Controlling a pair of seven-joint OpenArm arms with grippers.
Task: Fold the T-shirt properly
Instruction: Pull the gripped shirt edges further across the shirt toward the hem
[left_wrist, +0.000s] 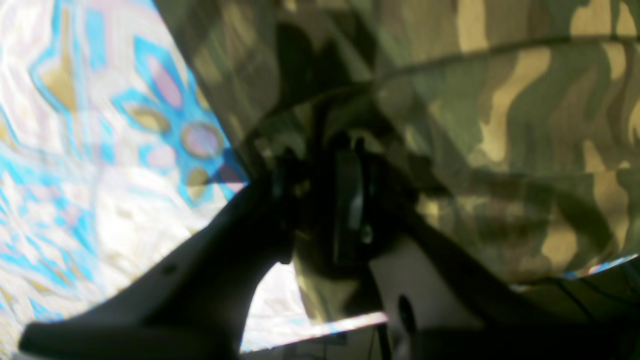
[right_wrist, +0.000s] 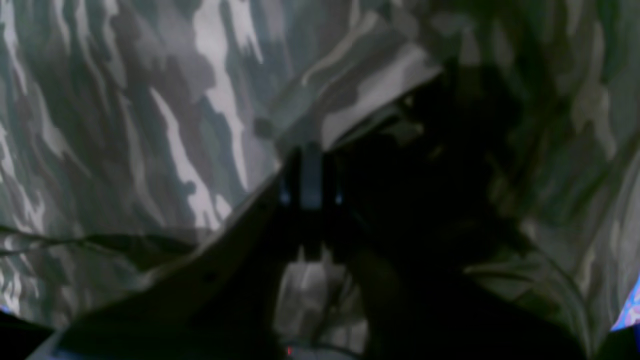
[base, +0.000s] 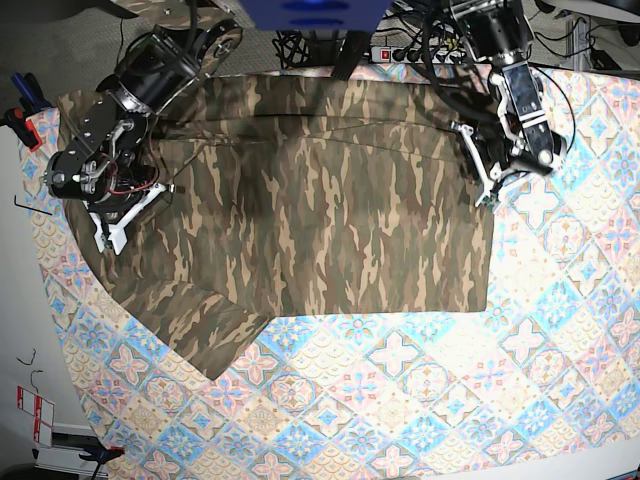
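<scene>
The base view looks straight down on the whole tablecloth and T-shirt from above. Each wrist view sits close behind its own fingers, facing the shirt fabric at near range. All three views share the camouflage cloth.

Open cloth near, crowded left edge

The tablecloth lies bare near and right of the shirt; cables and a power strip crowd the left edge, with both arms over the shirt's ends.
</scene>
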